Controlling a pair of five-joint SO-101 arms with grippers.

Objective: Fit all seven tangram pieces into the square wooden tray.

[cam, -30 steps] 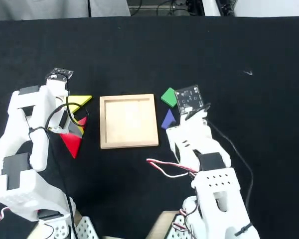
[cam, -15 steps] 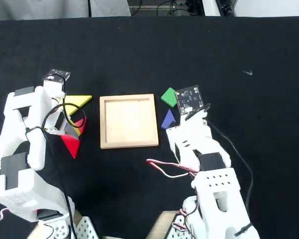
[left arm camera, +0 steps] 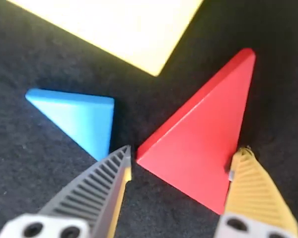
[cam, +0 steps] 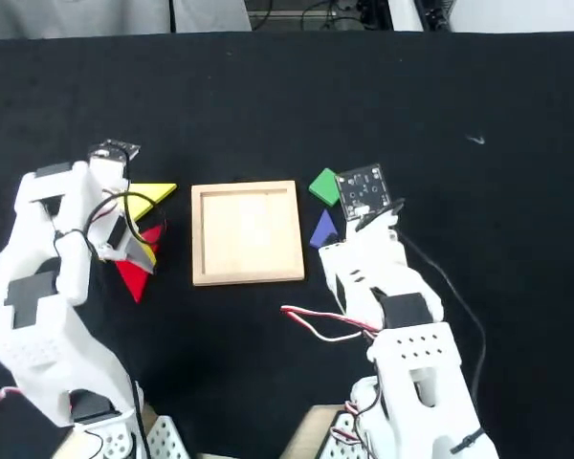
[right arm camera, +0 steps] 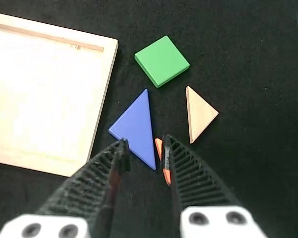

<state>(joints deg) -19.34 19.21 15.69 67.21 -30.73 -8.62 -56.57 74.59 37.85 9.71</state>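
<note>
The left gripper (left arm camera: 185, 151) gaped astride the red triangle (left arm camera: 208, 119), likely light, stiff and best pinched across opposite edges.

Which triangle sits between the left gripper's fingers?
The red triangle: it lies between the left gripper's open fingers, while the light blue triangle lies outside the grey finger.

the high camera looks down on my whole table (cam: 459, 96); my left wrist camera sits close over the red triangle (left arm camera: 198, 134), my right farther off, sharing the tray (right arm camera: 44, 94).
</note>
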